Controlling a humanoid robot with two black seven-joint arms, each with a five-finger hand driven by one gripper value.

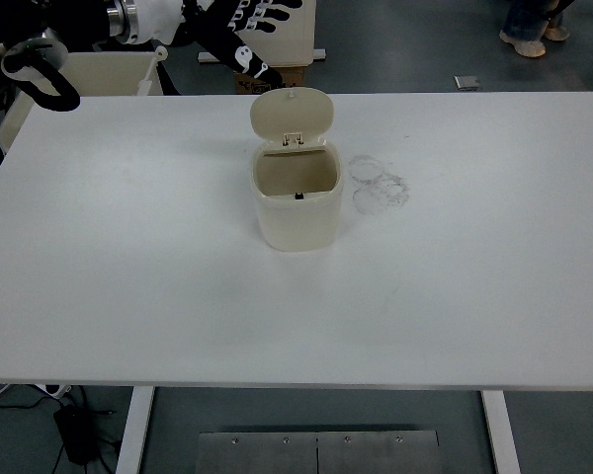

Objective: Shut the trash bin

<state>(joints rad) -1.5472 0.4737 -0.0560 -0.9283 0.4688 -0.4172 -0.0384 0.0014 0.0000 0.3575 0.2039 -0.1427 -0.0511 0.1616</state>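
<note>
Left hand (239,30) raised behind trash bin (296,197), fingers (260,69) spread, nothing held. If upright lid (292,114) is pushed too hard, bin will likely tip on desk (474,276).

The left robot hand (239,35) is black, its slender jointed fingers (260,67) dotted with small white markings — one patch near a fingertip. Behind it sits a white, rounded wrist shell (156,17) closed off by a ribbed silver metal ring (122,17). Farther back the black glossy arm (20,30) begins, and a thick black cable loop (51,81) curves out beneath it — smooth and tube-like.
</note>
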